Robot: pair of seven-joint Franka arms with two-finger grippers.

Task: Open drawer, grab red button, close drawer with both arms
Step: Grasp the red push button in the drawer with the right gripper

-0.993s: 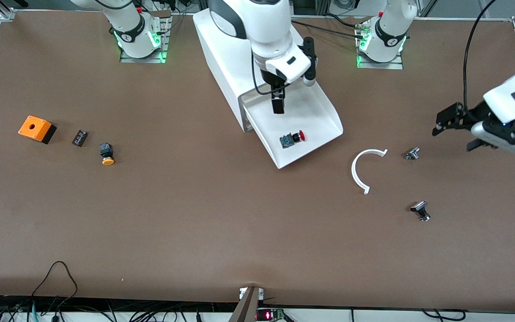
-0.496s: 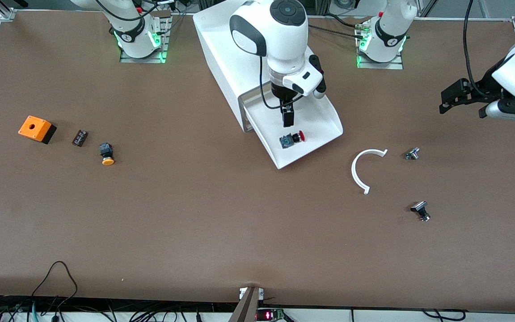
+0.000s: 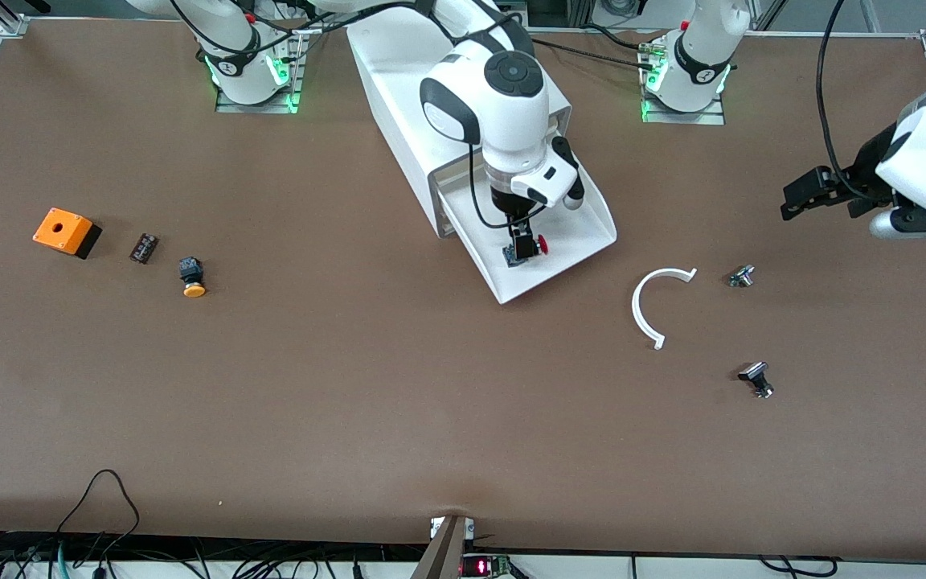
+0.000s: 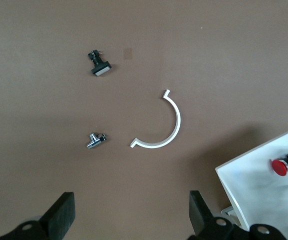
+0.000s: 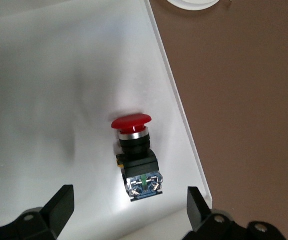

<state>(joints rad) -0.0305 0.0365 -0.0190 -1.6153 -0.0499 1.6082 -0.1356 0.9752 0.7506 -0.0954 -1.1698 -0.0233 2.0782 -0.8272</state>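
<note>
The drawer stands pulled out of the white cabinet. In it the button lies on its side, its red cap on a black body. My right gripper hangs low over the button, open, its fingers standing on either side of the body's end without touching it. My left gripper is up over bare table at the left arm's end, open with nothing in it. Its wrist view catches the drawer's corner and the button.
A white curved strip and two small silver-black parts lie toward the left arm's end. Toward the right arm's end sit an orange box, a small brown part and an orange-capped button.
My right gripper has come down into the drawer, close over the button, still open. My left gripper rose, then dropped slightly, at its end of the table.
</note>
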